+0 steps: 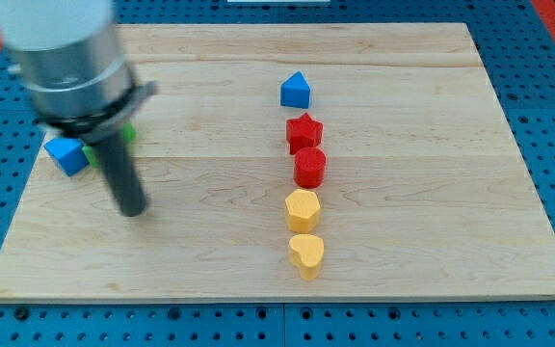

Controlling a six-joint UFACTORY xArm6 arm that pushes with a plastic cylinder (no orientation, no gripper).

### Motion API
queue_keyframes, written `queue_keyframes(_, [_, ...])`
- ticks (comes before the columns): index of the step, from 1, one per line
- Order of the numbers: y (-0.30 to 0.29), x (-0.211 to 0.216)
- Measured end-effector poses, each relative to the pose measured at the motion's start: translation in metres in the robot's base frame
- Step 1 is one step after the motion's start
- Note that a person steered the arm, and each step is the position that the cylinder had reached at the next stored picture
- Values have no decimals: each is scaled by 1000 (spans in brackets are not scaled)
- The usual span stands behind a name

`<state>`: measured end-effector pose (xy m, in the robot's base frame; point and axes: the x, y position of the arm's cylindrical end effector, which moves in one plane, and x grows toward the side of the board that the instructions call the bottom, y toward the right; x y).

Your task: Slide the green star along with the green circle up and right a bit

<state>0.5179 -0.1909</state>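
Note:
My tip (pixel 134 211) rests on the board at the view's lower left. The arm's body covers most of the green star (pixel 92 154) and the green circle (pixel 127 132); only small slivers of green show beside the rod. My tip is below and slightly right of those green blocks, apart from them. A blue cube (pixel 66 154) sits just left of the green star.
A blue triangular block (pixel 296 91) stands at the upper middle. Below it run a red star (pixel 304 131), a red cylinder (pixel 309 167), a yellow hexagon (pixel 303 208) and a yellow heart (pixel 306 253) in a column. The wooden board (pixel 432 145) lies on a blue pegboard.

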Motion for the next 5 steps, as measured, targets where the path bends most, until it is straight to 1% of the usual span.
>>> queue_keyframes(1, [-34,0])
queue_keyframes(2, [-35,-22])
queue_keyframes(5, [-34,-118])
